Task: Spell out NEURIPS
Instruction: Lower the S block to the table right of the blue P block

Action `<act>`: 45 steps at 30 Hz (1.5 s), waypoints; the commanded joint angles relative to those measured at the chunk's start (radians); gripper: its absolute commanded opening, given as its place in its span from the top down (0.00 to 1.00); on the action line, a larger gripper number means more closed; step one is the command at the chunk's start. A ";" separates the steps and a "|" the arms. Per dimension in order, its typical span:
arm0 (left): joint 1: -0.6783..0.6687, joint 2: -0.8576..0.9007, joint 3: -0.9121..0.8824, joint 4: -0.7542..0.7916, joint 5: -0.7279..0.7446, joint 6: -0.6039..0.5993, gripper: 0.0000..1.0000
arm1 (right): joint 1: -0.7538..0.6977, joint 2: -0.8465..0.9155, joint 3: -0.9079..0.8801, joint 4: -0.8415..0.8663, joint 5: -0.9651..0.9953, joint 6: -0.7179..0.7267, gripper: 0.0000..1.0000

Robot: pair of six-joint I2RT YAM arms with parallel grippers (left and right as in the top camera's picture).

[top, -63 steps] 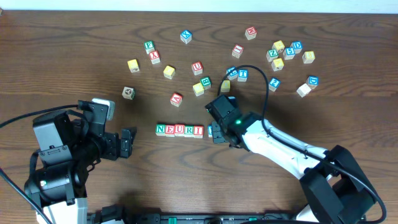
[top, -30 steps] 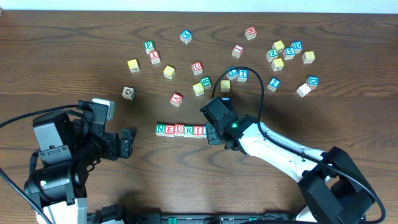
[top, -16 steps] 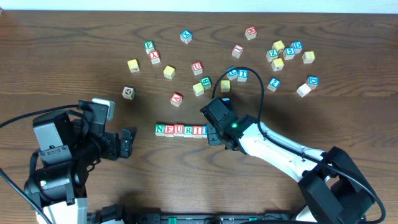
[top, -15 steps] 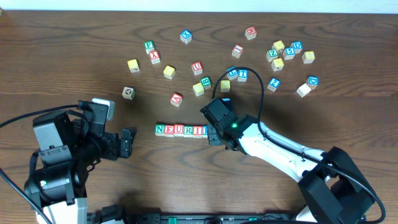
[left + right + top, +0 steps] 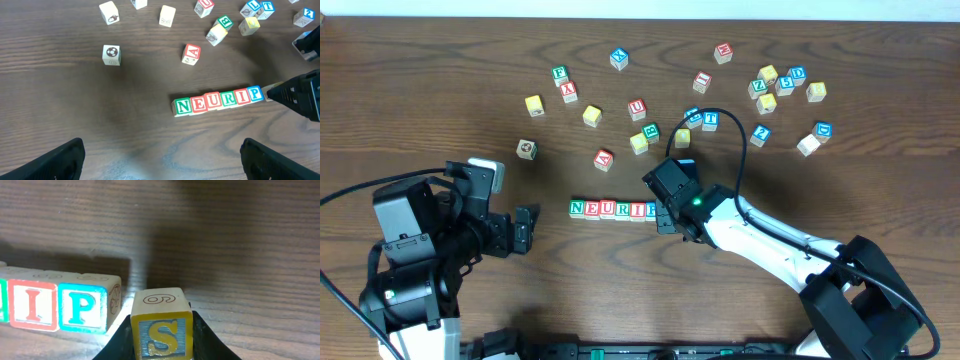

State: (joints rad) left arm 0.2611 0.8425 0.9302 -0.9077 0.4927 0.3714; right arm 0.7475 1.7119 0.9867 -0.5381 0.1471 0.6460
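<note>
A row of cubes reading N, E, U, R, I, P (image 5: 612,209) lies on the dark wooden table, and the left wrist view shows it from the N (image 5: 183,106) to the P (image 5: 255,94). My right gripper (image 5: 667,216) stands at the row's right end, shut on the yellow S cube (image 5: 161,335). The S cube sits just right of the blue P (image 5: 82,307) with a narrow gap between them. From overhead the S is hidden under the gripper. My left gripper (image 5: 525,230) rests left of the row, its jaws (image 5: 162,165) wide open and empty.
Loose cubes with other letters lie scattered across the back of the table: a red A (image 5: 604,158), a green and a yellow one (image 5: 645,137), and a cluster at the back right (image 5: 780,85). The right arm's black cable (image 5: 740,125) loops over some of them.
My right gripper has moved left with the S cube towards the row's right end, and the P now lies close against the I. In the last half second nothing moves. The left arm is still.
</note>
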 commanded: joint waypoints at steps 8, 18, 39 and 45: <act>0.005 -0.001 0.019 0.003 0.012 0.017 0.02 | 0.007 0.055 0.013 0.019 0.043 0.042 0.99; 0.005 -0.001 0.019 0.003 0.012 0.017 0.02 | 0.007 0.054 0.014 0.031 0.046 0.041 0.99; 0.005 -0.001 0.019 0.003 0.012 0.017 0.02 | 0.006 0.053 0.014 0.031 0.050 0.042 0.60; 0.005 -0.001 0.019 0.003 0.012 0.017 0.02 | 0.006 0.053 0.015 0.030 0.053 0.042 0.61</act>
State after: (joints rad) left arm 0.2611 0.8425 0.9302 -0.9077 0.4927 0.3717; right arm 0.7475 1.7573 0.9878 -0.5079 0.1776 0.6769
